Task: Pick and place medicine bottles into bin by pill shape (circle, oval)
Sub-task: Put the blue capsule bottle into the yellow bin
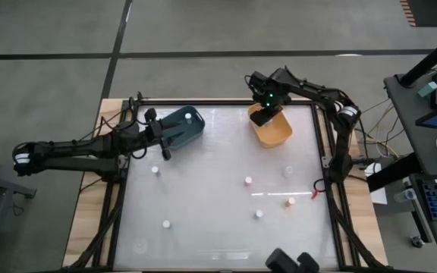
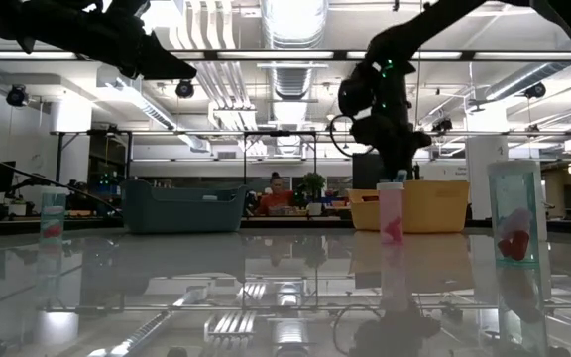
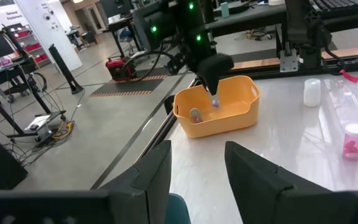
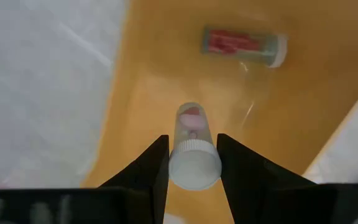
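Note:
My right gripper (image 1: pixel 264 115) hangs over the yellow bin (image 1: pixel 279 133) at the far right and is shut on a clear medicine bottle (image 4: pixel 191 124) with a white cap and red pills. A second bottle (image 4: pixel 244 45) lies on its side on the bin's floor. My left gripper (image 1: pixel 165 150) is open and empty above the teal bin (image 1: pixel 182 125) at the far left. Several small bottles stand upright on the table, among them one at the left (image 1: pixel 155 170), one in the middle (image 1: pixel 248 180) and an orange-tinted one (image 1: pixel 290 202). My right gripper pinches the bottle at its white cap (image 4: pixel 194 167) between its two fingers, one on either side. The fingers come from above, pointing down into the bin. The bottle hangs below them with its cap up, clear of the bin's floor (image 3: pixel 215 101).
A small red scrap (image 1: pixel 315 194) lies near the table's right edge. A black frame rail (image 1: pixel 325 144) borders the table. In the low view, bottles (image 2: pixel 391 213) (image 2: pixel 515 213) stand near the camera in front of the bins. A dark object (image 1: pixel 290 262) sits at the near edge.

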